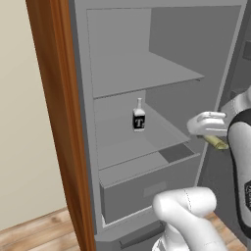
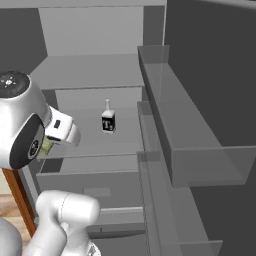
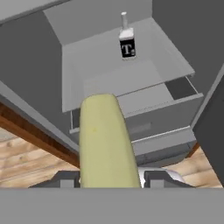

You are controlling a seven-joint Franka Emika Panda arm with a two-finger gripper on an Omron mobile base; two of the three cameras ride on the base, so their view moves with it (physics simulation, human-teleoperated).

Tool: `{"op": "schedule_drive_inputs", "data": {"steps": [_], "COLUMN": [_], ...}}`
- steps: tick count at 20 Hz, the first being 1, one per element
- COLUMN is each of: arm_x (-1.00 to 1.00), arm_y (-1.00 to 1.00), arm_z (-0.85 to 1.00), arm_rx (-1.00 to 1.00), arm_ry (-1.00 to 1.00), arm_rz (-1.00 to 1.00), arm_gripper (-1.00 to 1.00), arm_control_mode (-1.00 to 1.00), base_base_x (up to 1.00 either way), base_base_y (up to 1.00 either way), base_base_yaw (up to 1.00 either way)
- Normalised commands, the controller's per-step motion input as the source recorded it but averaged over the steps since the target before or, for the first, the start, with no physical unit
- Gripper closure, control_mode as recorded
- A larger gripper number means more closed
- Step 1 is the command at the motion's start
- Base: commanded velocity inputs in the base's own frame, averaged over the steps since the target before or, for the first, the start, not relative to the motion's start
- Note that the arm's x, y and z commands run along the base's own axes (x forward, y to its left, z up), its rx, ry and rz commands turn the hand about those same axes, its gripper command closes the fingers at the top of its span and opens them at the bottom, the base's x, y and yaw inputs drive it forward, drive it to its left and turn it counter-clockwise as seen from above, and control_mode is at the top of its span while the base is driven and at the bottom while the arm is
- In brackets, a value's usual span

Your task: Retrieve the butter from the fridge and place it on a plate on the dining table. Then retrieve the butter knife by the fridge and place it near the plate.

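The butter [image 3: 106,140], a pale yellow-tan stick, is clamped between my two dark fingertips [image 3: 65,178] and points toward the open fridge [image 3: 105,74]. My gripper [image 3: 111,177] is shut on it. In the left base view the gripper [image 1: 215,139] hovers just outside the fridge [image 1: 122,78] at middle-shelf height, with the butter [image 1: 217,142] poking out below the white hand. In the right base view the gripper [image 2: 50,145] sits left of the fridge [image 2: 90,70] opening, and a sliver of butter [image 2: 46,146] shows. The plate, dining table and butter knife are out of view.
A small white bottle [image 1: 139,117] with a dark label stands on the middle shelf, also visible from the right [image 2: 108,120] and from the hand [image 3: 127,43]. Door shelves [image 2: 190,145] jut out at right. A wood-brown side panel [image 1: 54,98] borders the fridge's left. A drawer [image 1: 147,186] sits below.
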Motion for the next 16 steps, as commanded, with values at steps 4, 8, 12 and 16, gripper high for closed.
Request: {"op": "schedule_drive_inputs", "data": {"steps": [4, 8, 12, 16], "arm_x": [-0.04, 0.0, 0.0, 0.0], "arm_y": [0.02, 0.0, 0.0, 0.0], "arm_z": [-0.43, -0.51, -0.44, -0.4], "arm_rx": [-0.18, -0.24, -0.13, -0.05], "arm_ry": [0.2, 0.22, 0.11, 0.05], "arm_rz": [0.02, 0.0, 0.0, 0.0], "arm_gripper": [1.0, 1.0, 1.0, 1.0], "arm_control_mode": [-1.0, -1.0, -1.0, -1.0], "base_base_x": [0.0, 0.0, 0.0, 0.0], "base_base_y": [0.0, 0.0, 0.0, 0.0], "base_base_yaw": [0.0, 0.0, 0.0, 0.0]}}
